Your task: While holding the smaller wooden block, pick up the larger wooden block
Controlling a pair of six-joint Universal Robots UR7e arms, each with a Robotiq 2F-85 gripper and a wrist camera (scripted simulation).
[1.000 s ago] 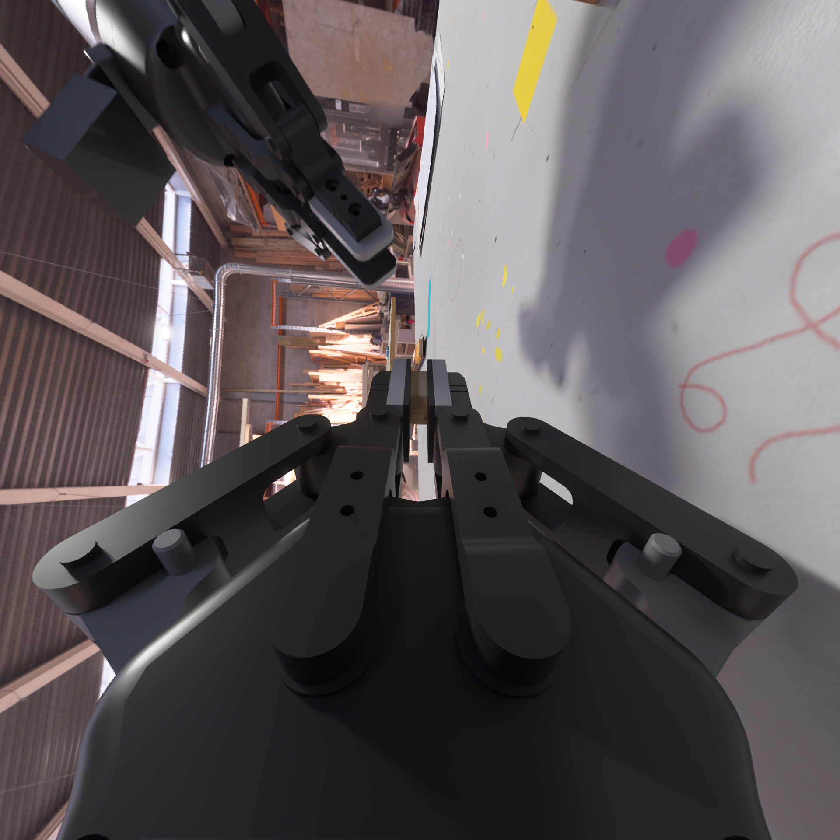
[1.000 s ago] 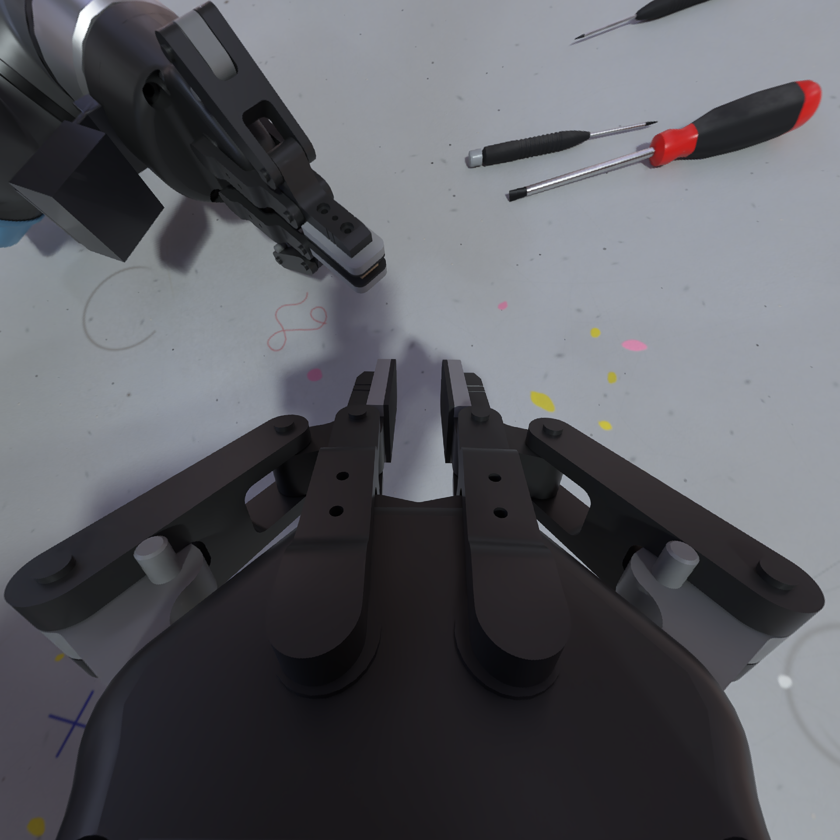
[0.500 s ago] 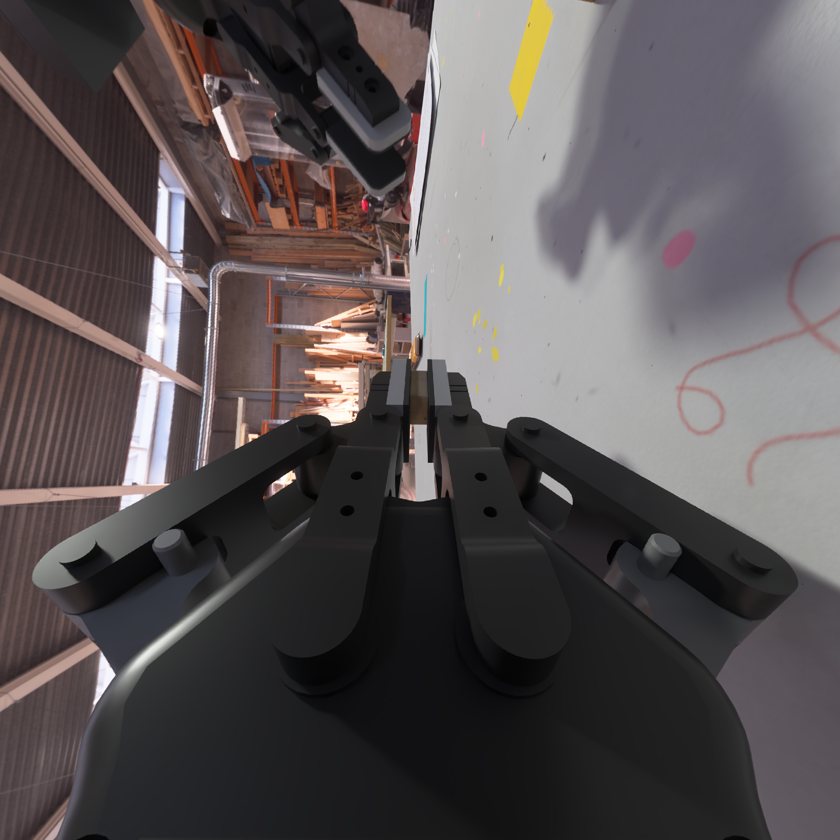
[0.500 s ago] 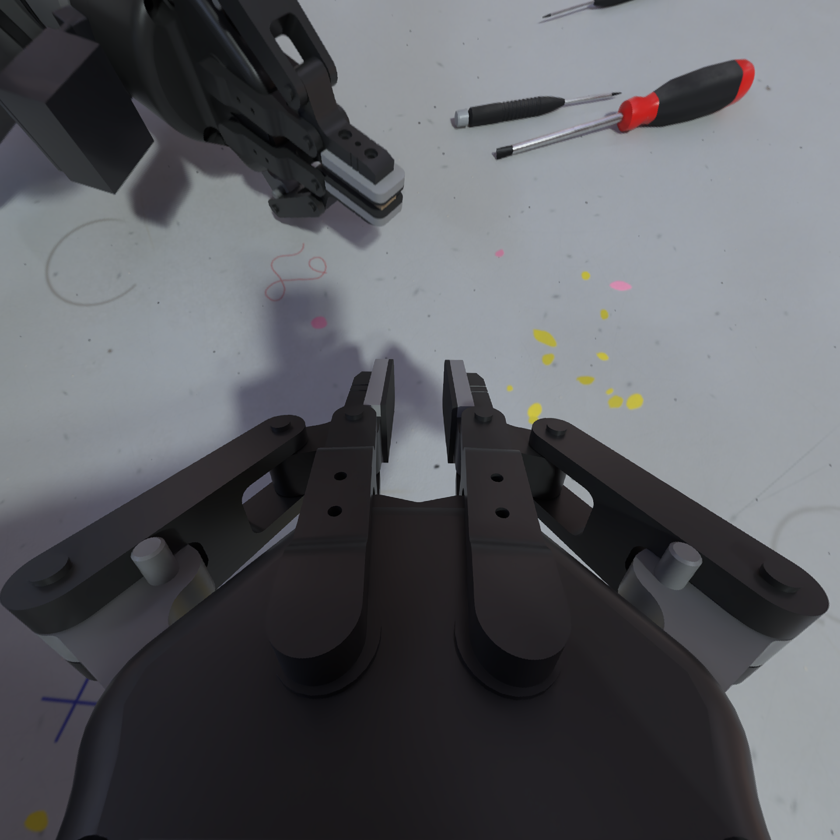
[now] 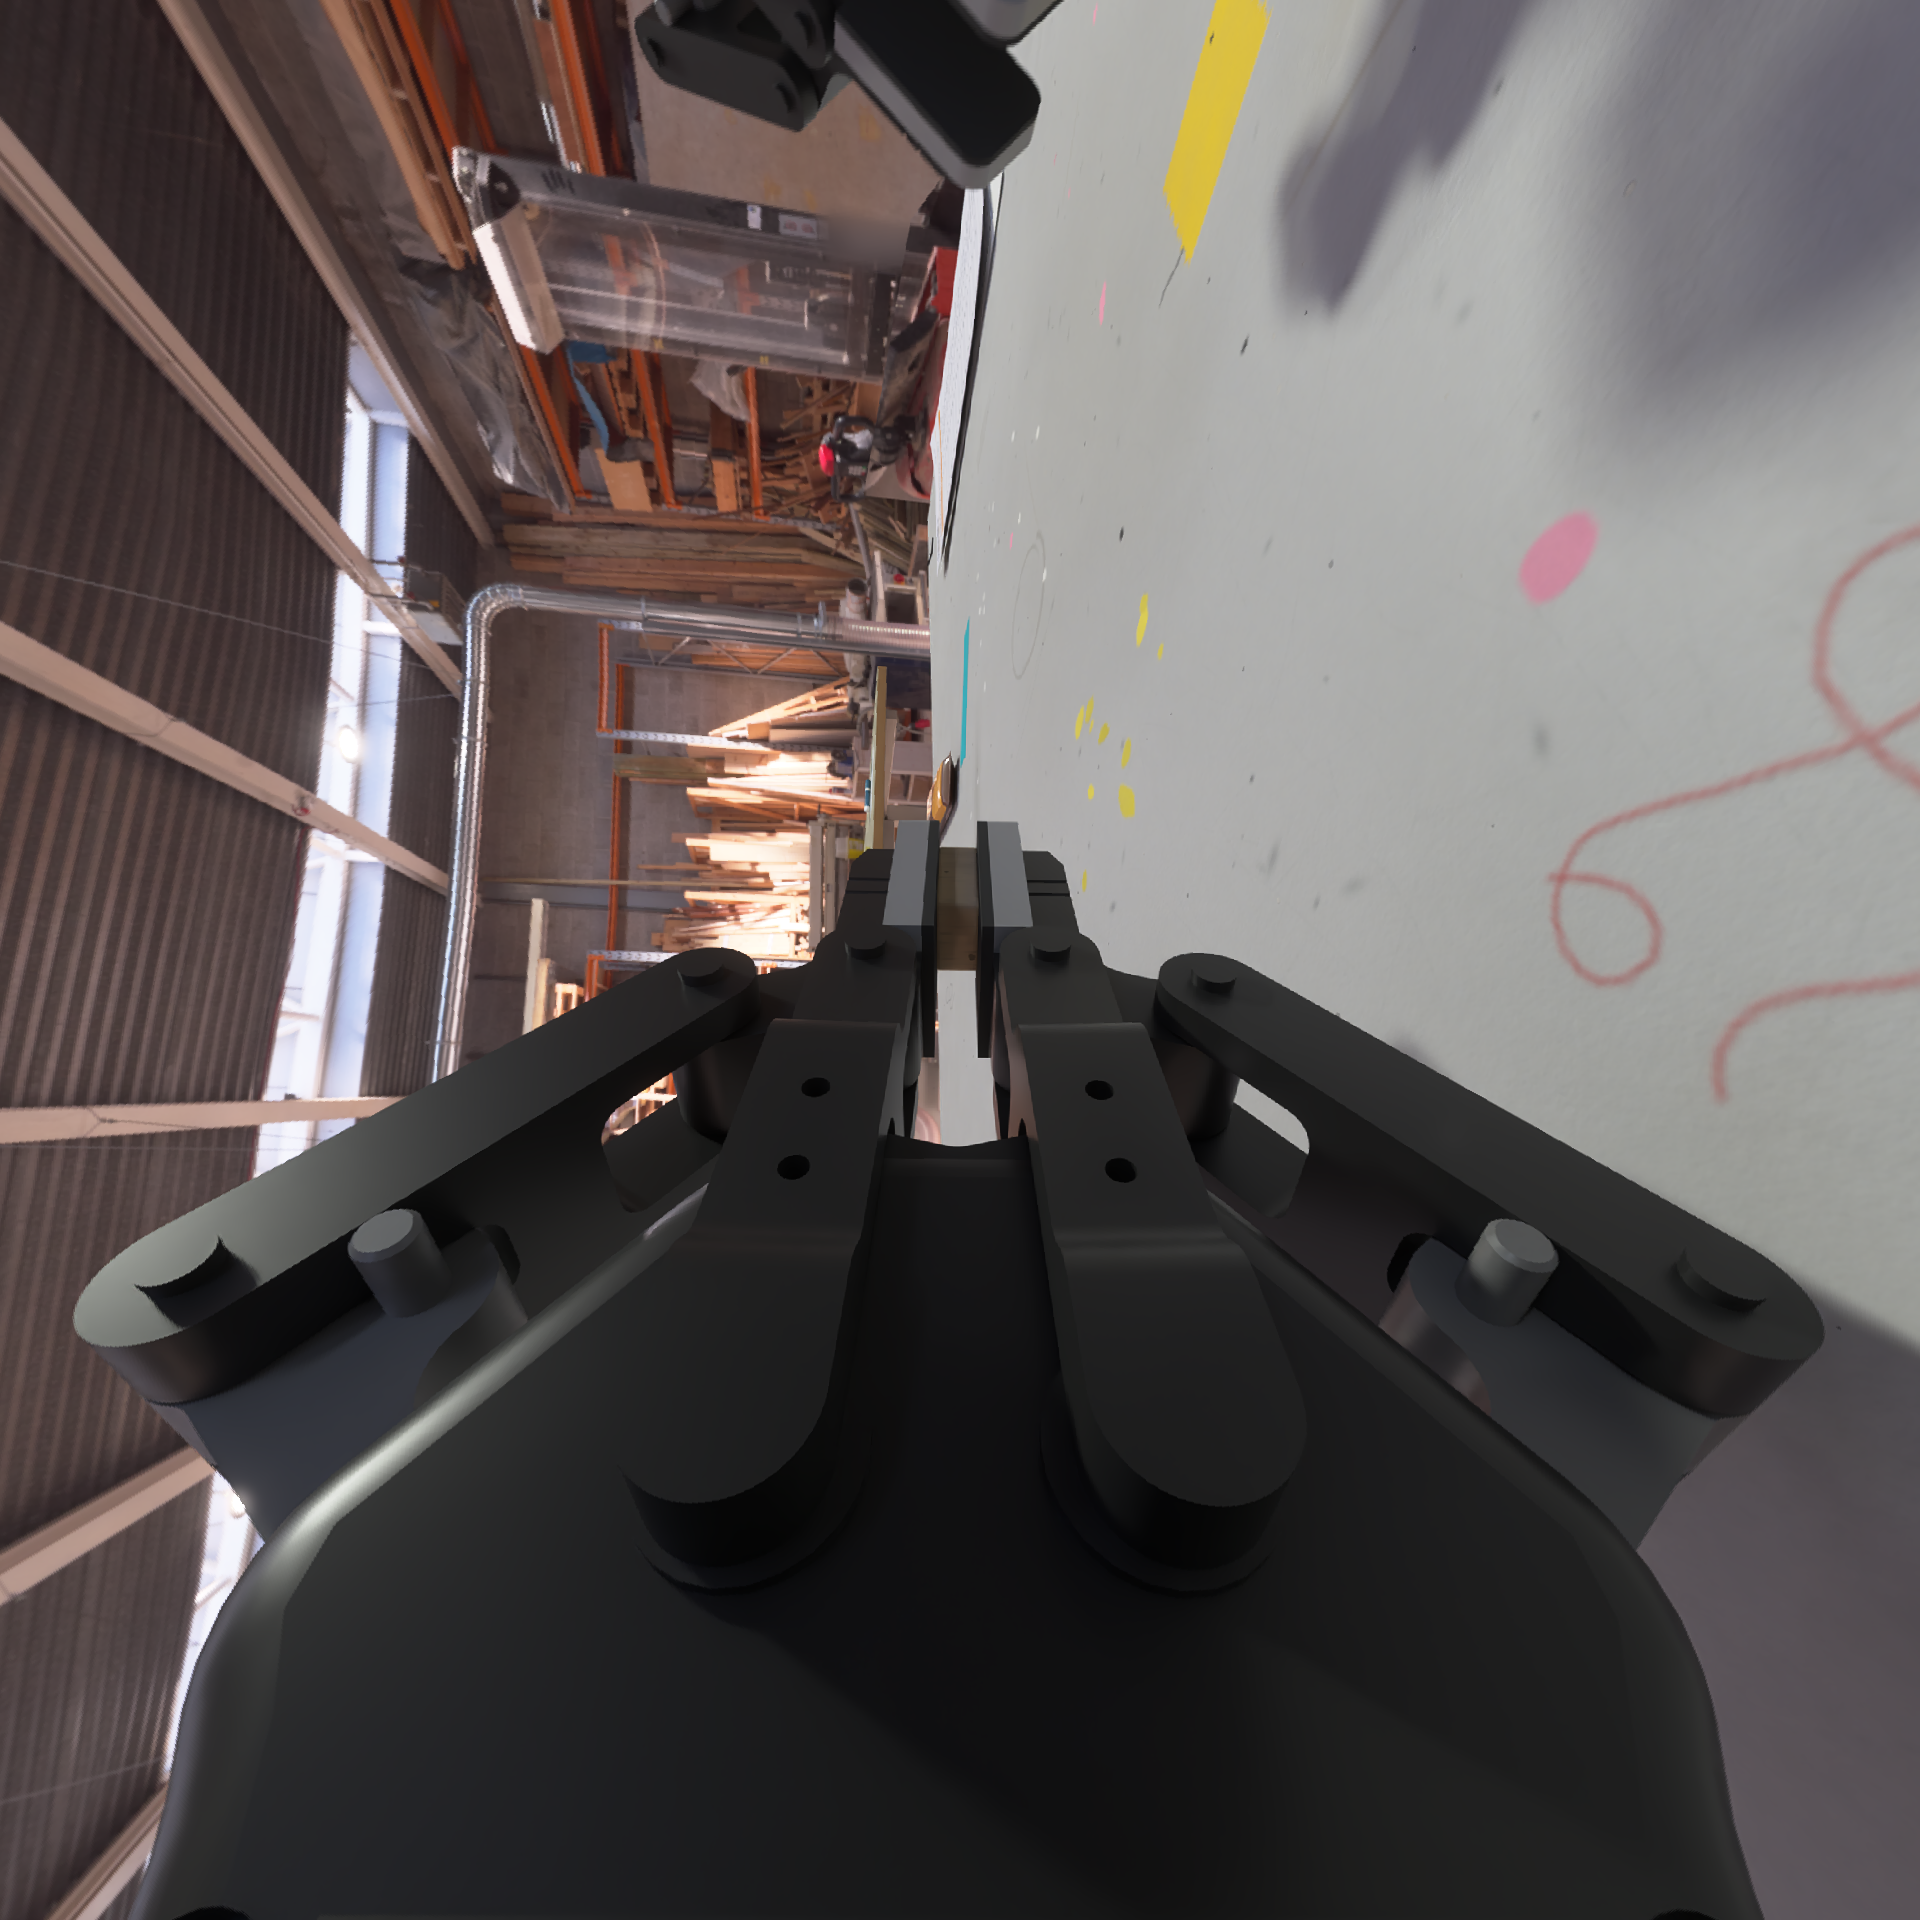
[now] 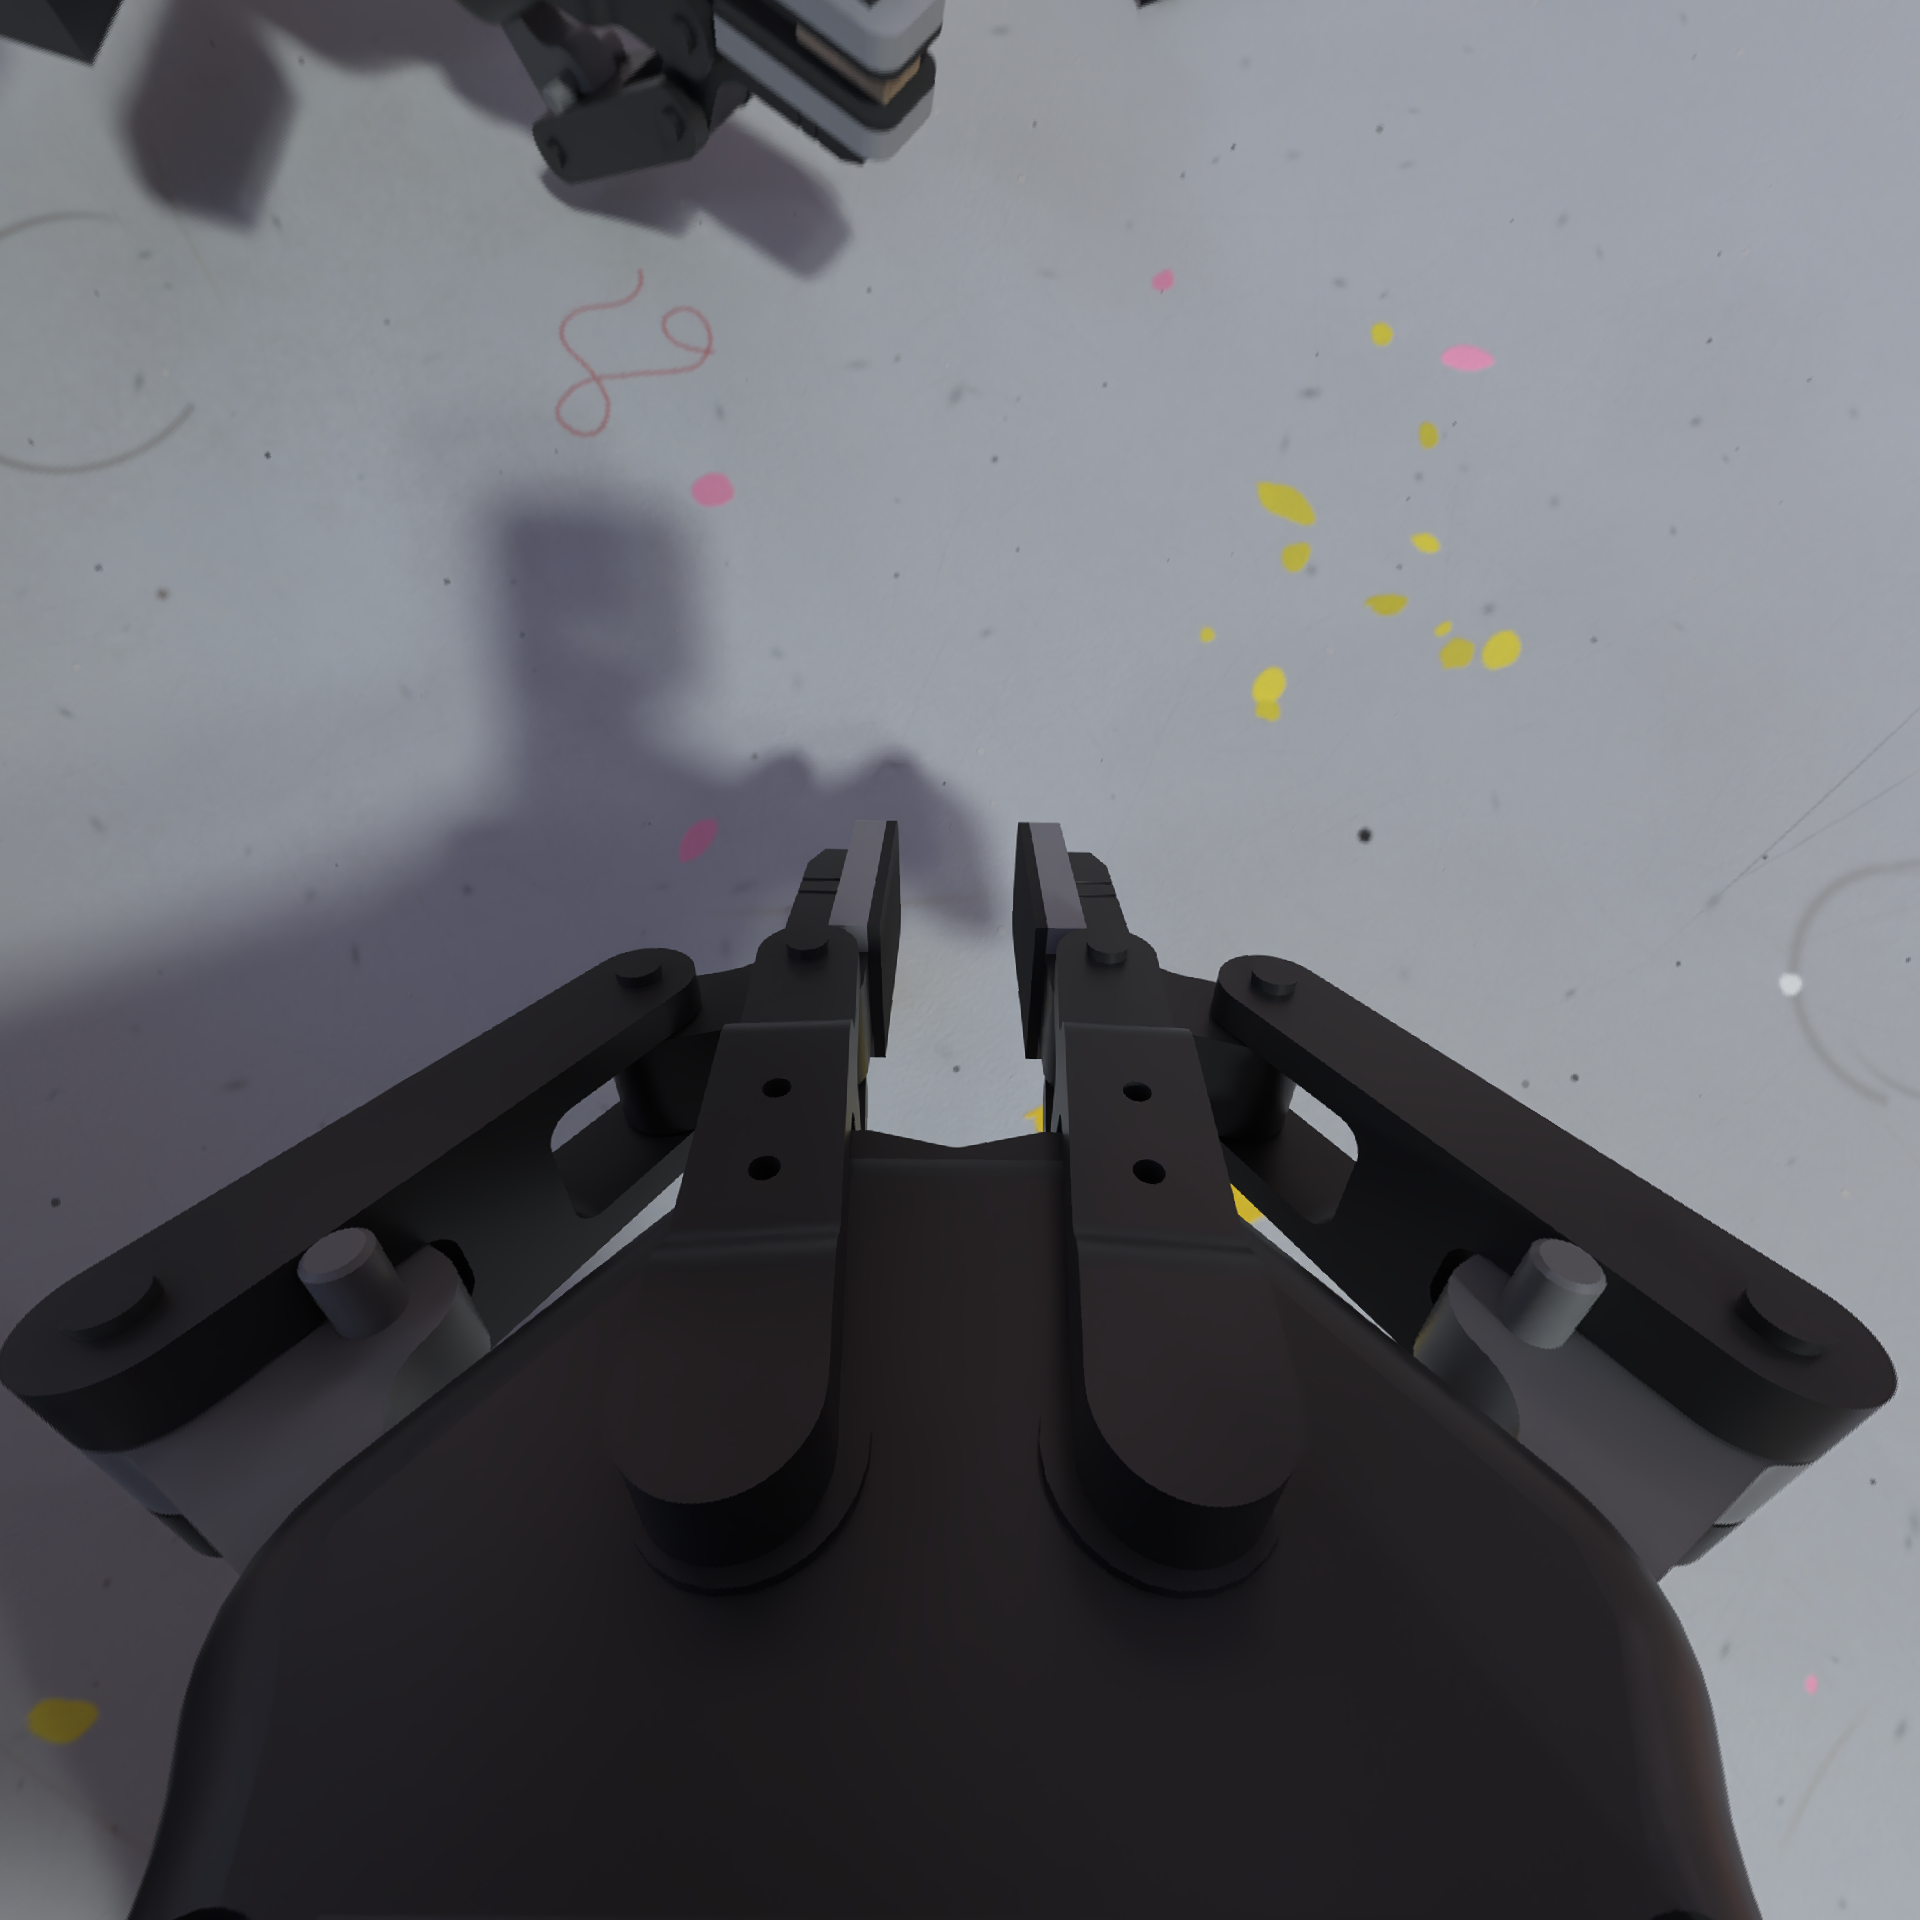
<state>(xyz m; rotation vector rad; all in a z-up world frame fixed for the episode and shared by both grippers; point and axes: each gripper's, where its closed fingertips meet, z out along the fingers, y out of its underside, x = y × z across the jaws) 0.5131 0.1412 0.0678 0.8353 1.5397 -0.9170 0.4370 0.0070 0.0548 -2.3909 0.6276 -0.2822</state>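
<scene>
My left gripper is shut on the smaller wooden block, a thin light-brown piece clamped between the pads, held sideways above the grey table. It also shows at the top of the right wrist view, with the block's edge visible between its pads. My right gripper hovers above the table with its jaws a narrow gap apart and nothing between them. Its fingertips show at the top of the left wrist view. The larger wooden block is not in view.
The table carries yellow paint specks, pink dots and a red scribble. A yellow strip lies farther along the table. Beyond the table edge are warehouse shelves and stacked timber.
My right gripper has drawn back from the left one, which has slid to the top edge of its view. The screwdrivers have left that view. The left gripper keeps its hold and has not moved.
</scene>
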